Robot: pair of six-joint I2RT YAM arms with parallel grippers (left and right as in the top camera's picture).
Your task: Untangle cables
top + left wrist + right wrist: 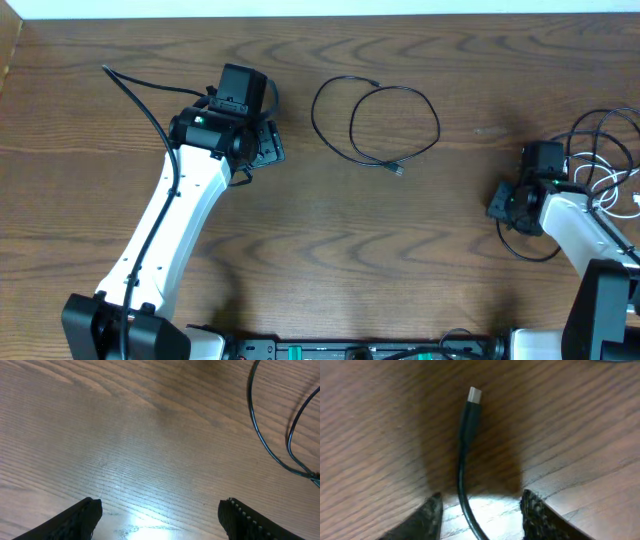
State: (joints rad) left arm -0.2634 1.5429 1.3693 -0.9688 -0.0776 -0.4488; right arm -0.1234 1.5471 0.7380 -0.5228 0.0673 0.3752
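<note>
**A:** Cables: where do they lie?

**B:** Most sit in a tangle of black and white cords at the right edge of the surface, just behind the right arm. One black cable lies apart from them in a loose double loop at the top middle.

**A:** And the left gripper?

**B:** It hangs over bare wood to the left of that loop, with its fingers spread wide and nothing between them. In its wrist view the loop's cord curves past on the right, well clear of the pads.

**A:** The right gripper?

**B:** It is low over the surface, beside the tangle. A black cord runs up between its fingertips, and its silver plug end lies ahead of the tips. The jaws stand partly apart, with a gap on each side of the cord, so nothing is pinched.

**A:** Does the cord touch either pad?

**B:** Not that I can see.
</note>
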